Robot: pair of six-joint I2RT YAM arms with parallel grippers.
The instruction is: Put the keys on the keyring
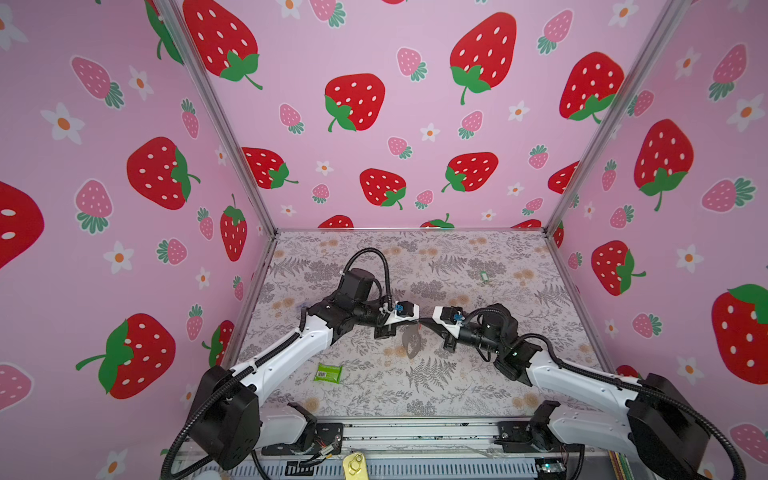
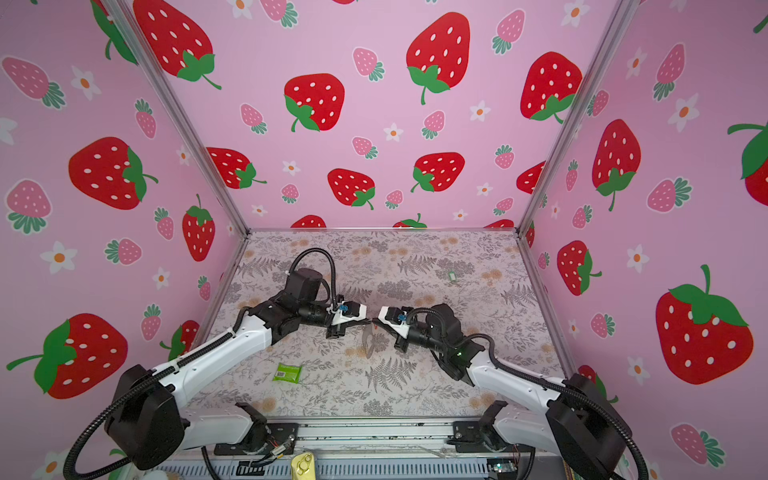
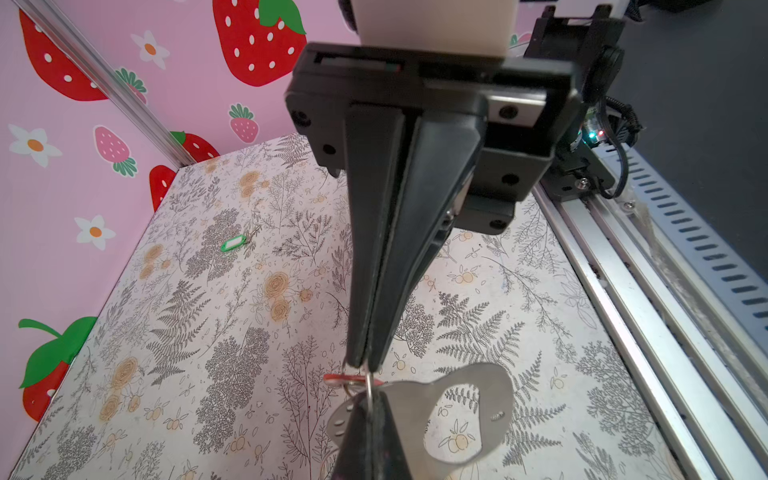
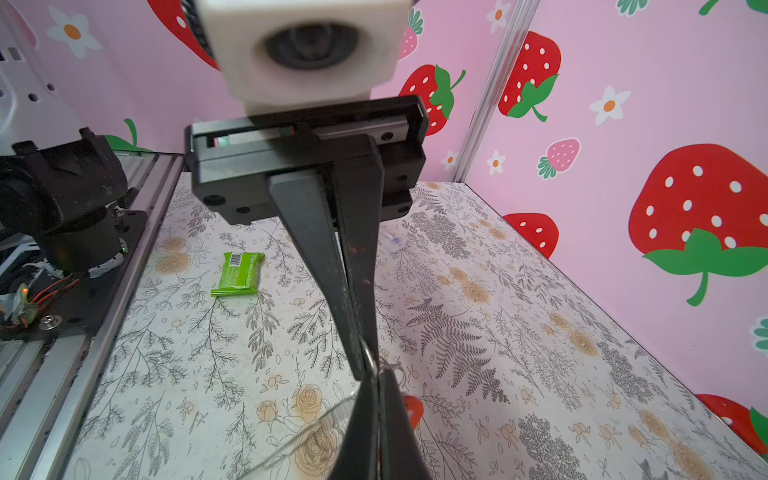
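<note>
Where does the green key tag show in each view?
In a top view: green tag on the table, far right part.
In a top view: same spot.
Left wrist: on the table, near the wall.
Right wrist: not in it.
Landmark: the keyring, hanging mid-table; in both top views the tag lies beyond it, rightward.

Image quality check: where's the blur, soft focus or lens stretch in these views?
In both top views: wide-angle stretch toward the edges, keyring small and soft. Left wrist view: keyring and green key sharp, white housing at the frame edge defocused. Right wrist view: white housing heavily defocused, red key blurred, keyring only a faint see-through streak.
</note>
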